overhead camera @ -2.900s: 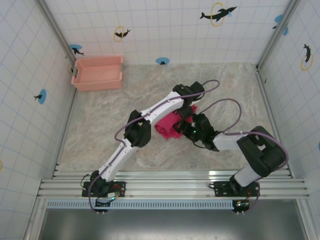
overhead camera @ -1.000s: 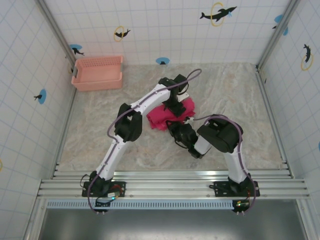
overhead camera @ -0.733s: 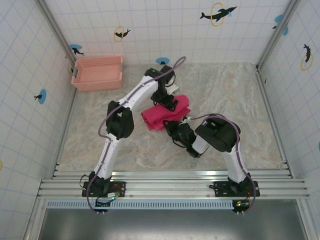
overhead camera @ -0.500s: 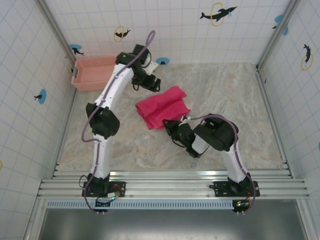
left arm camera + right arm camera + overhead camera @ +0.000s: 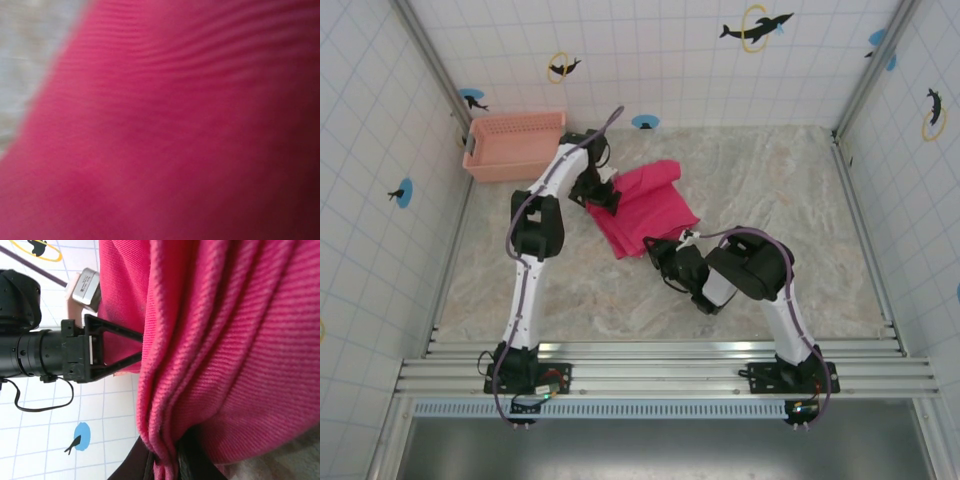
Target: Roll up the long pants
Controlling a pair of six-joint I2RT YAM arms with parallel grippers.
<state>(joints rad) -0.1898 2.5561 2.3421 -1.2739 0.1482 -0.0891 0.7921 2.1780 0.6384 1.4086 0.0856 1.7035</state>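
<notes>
Rails along the near edge of the desk carry both arm bases. From there the right arm bends in low toward the middle, and the right end effector sits at the middle of the near edge of the long pants. In the right wrist view its dark fingers are pressed together on a thick fold of several layers of the ribbed magenta cloth. The pants lie loosely spread and creased on the desk, to the right of the basket and somewhat nearer than it, not rolled. The left arm reaches far out, and the left end effector meets the side of the pants nearest the basket. Its tips run into the cloth edge in the right wrist view, and I cannot tell whether they are spread or clamped. The left wrist view is a blur of pink cloth close to the lens. The basket stands in the far left corner, against the tiled wall.
</notes>
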